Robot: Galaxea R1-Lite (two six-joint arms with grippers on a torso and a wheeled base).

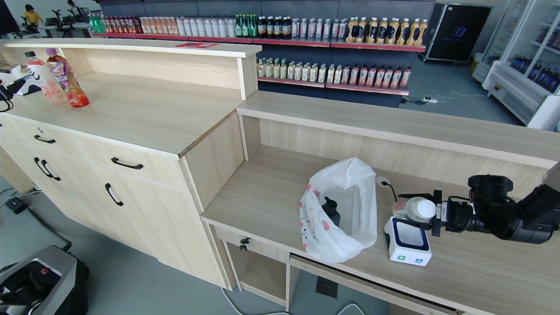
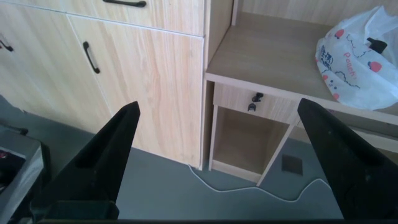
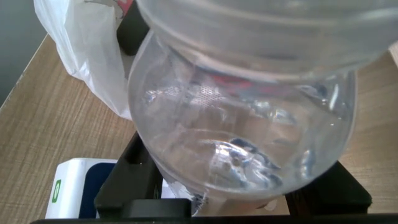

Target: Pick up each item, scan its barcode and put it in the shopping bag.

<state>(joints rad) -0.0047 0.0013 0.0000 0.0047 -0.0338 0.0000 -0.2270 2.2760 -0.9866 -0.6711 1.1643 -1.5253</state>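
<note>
The right jaws are closed on a clear bottle (image 1: 413,209) (image 3: 249,124), held roughly upright with the white cap up. The bottle hangs over the far edge of the white scanner (image 1: 407,241) (image 3: 73,186); whether the two touch I cannot tell. The scanner stands on the lower worktop (image 1: 481,271), just beside the shopping bag (image 1: 345,218) (image 2: 357,59) (image 3: 78,53), at 3 o'clock from it. The bag stands open with a dark pump bottle (image 1: 331,211) inside.

The left jaws are spread wide and hold nothing, the dark fingers (image 2: 102,165) high above the grey floor in front of the cupboard doors.

On the upper worktop (image 1: 131,109), at 10 o'clock from the bag and well apart from it, a pale pink bottle (image 1: 40,78) and a red-orange bottle (image 1: 70,83) lean close together
</note>
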